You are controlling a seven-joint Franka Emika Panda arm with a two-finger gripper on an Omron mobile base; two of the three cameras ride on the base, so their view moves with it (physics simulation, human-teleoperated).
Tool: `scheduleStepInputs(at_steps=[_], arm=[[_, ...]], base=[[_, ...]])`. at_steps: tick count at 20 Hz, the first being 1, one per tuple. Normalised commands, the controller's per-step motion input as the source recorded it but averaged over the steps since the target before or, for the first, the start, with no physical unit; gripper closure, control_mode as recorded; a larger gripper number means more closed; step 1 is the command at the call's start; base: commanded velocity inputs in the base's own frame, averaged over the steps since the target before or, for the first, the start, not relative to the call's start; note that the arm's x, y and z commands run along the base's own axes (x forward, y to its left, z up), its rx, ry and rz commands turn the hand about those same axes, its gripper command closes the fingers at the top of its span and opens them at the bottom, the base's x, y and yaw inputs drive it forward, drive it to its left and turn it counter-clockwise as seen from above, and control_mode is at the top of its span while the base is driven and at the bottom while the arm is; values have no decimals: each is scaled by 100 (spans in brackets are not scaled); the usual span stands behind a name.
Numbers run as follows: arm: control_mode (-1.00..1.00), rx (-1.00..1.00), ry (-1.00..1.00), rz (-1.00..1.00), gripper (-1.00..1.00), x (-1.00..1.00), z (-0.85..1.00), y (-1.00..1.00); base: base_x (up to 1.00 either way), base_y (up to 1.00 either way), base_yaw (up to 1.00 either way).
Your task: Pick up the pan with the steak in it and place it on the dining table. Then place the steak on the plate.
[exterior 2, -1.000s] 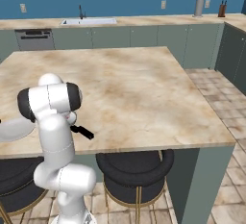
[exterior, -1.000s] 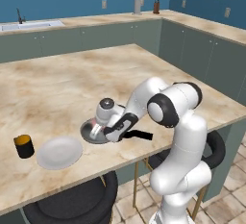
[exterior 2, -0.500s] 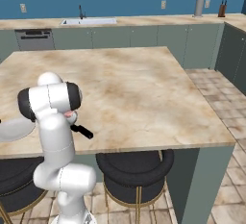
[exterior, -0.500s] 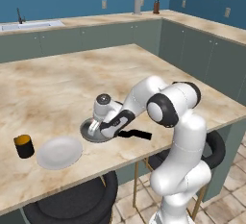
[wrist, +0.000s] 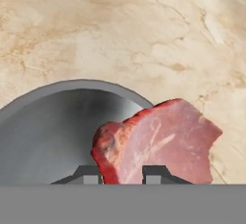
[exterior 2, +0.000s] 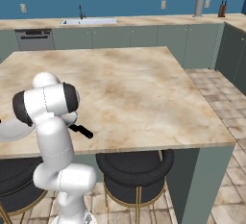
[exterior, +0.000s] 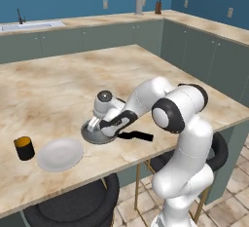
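The grey pan [exterior: 93, 134] rests on the beige marbled dining table [exterior: 68, 82], its black handle [exterior: 136, 135] pointing right. My gripper [exterior: 98, 122] hangs just over the pan's bowl. In the hand view my gripper [wrist: 122, 176] is shut on the pinkish-red steak [wrist: 161, 141], which stands on edge between the two fingertips [wrist: 88, 175]. The steak overlaps the pan [wrist: 48, 131] rim and the table [wrist: 120, 26] behind it. The white plate [exterior: 61, 154] lies just left of the pan, bare.
A small black-and-orange cup [exterior: 24, 148] stands left of the plate near the table's front edge. Black stools [exterior 2: 134, 170] sit under the table's near side. The pan handle [exterior 2: 81, 130] pokes out beside my arm in the right base view.
My hand has drifted slightly left and risen a little above the pan. The pan, plate and cup have stayed where they were.
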Motion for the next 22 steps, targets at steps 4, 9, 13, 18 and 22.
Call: scheduleStepInputs(at_steps=[4, 9, 13, 18, 22], arm=[[-100, 1, -7, 0, 100, -22, 51, 19], [-100, 5, 0, 4, 100, -42, 31, 19], [-100, 12, 0, 6, 100, -40, 31, 20], [-100, 12, 0, 5, 100, -41, 31, 34], [-100, 7, 0, 3, 100, -48, 25, 53]], base=[[0, 0, 0], [0, 0, 0], [0, 0, 0], [0, 0, 0], [0, 0, 0]])
